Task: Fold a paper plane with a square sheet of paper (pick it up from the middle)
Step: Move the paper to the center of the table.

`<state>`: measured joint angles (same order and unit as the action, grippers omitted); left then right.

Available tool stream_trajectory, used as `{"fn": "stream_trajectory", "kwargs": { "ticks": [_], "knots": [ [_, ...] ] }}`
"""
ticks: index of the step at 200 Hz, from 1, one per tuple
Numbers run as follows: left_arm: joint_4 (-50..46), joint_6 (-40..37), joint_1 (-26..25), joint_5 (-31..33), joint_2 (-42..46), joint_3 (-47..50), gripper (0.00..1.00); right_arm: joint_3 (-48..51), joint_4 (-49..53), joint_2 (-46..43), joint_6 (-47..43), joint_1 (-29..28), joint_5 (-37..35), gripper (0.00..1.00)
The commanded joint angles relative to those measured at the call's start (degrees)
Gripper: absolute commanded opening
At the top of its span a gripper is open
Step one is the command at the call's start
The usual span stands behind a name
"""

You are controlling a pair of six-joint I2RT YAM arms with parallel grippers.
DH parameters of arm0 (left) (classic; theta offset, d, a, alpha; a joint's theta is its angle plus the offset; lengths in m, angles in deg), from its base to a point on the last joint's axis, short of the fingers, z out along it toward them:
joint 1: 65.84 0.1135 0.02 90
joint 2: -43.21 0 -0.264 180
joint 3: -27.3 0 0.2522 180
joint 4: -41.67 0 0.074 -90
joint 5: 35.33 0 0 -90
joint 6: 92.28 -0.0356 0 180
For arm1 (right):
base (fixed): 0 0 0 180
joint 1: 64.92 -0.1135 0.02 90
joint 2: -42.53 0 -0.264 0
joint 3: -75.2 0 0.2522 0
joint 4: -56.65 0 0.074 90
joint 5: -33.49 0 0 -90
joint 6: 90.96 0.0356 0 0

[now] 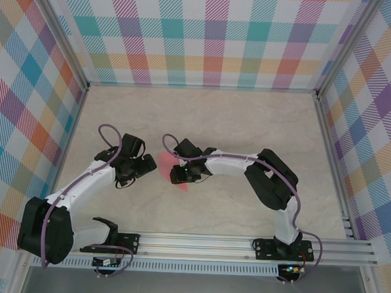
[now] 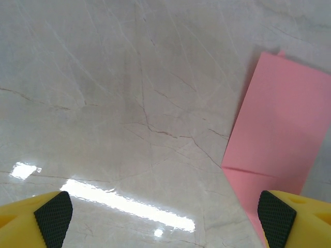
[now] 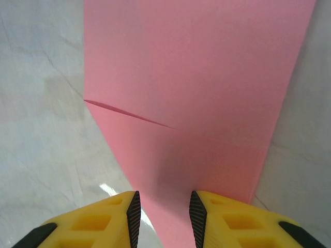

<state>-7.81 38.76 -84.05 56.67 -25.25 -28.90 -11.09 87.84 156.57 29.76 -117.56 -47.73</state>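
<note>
Top view: beige marble-patterned table (image 1: 249, 123), walled on three sides by pastel plaid panels (image 1: 214, 36).

The salmon-pink square sheet of paper (image 1: 166, 163) lies on the table near the middle, between the two grippers and mostly hidden under the right one.

Left gripper (image 1: 140, 166): just left of the sheet. In the left wrist view its jaws are spread wide (image 2: 164, 221), with the black pads (image 2: 51, 217) at opposite corners of the picture and bare table between them. The sheet (image 2: 279, 129) lies to the right, its lower end reaching beside the right-hand pad.

Right gripper (image 1: 181, 173): over the sheet. In the right wrist view the yellow fingers (image 3: 103, 222) are drawn close but not together, leaving a narrow gap (image 3: 163, 213), and pink paper shows through it. Cannot tell whether the tips touch the paper.

Sheet condition, right wrist view (image 3: 196, 67): no longer a flat square. One flap is folded over, and its slanted edge casts a thin shadow line.
</note>
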Motion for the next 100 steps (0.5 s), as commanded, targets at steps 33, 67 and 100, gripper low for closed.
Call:
{"fn": "stream_trajectory", "kwargs": {
  "ticks": [33, 67, 100],
  "knots": [
    [3.1, -2.4, 0.9, -6.5, 1.1, 2.0, 0.95, 11.0, 3.5, -11.6, -9.9, 3.0, 3.7, 0.35],
    [5.6, -1.9, 0.7, -9.3, 1.6, 3.0, 0.95, 12.2, -3.9, -16.6, 1.1, 3.1, 2.1, 0.37],
    [7.1, -1.2, 0.4, -11.2, 1.6, 3.6, 0.95, 12.4, -8.3, -14.8, 10.1, 3.1, 1.2, 0.35]
  ]
}}
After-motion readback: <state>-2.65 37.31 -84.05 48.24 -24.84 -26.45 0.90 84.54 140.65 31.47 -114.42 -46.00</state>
